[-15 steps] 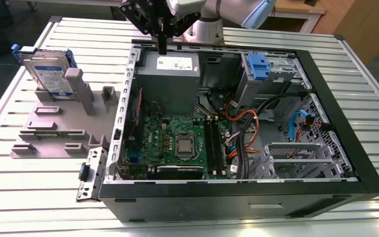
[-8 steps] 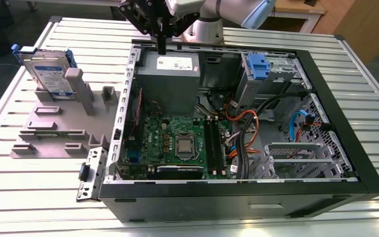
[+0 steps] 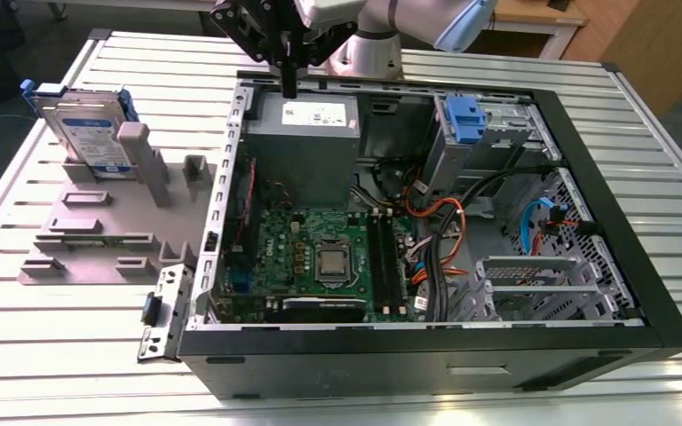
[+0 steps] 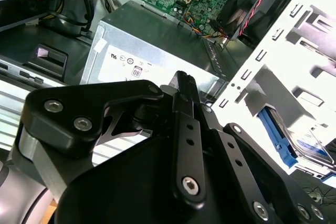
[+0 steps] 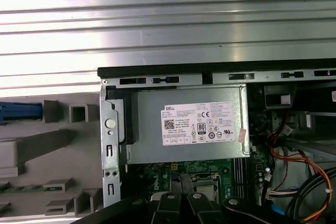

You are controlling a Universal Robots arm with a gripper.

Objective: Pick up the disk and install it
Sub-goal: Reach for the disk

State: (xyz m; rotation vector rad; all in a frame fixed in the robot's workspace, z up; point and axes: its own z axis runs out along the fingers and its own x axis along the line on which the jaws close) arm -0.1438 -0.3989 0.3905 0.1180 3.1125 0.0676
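The disk (image 3: pixel 85 131), silver with a white-and-blue label and blue rails, stands on edge in a grey fixture (image 3: pixel 92 235) at the exterior view's left, outside the computer case. Its blue rail also appears in the first wrist view (image 5: pixel 21 111), and rail and label in the second wrist view (image 4: pixel 307 148). My gripper (image 3: pixel 288 82) hangs over the back rim of the open case, just above the grey power supply (image 3: pixel 305 133), well to the right of the disk. Its black fingers (image 4: pixel 185 85) are together with nothing between them. The gripper (image 5: pixel 182 200) points down at the power supply.
The open computer case (image 3: pixel 625 222) lies on a slatted metal table (image 3: pixel 68 337). Inside are a green motherboard (image 3: pixel 317 257), cables (image 3: pixel 460 213) and a drive bay with a small blue latch (image 3: pixel 465 120) at the back right.
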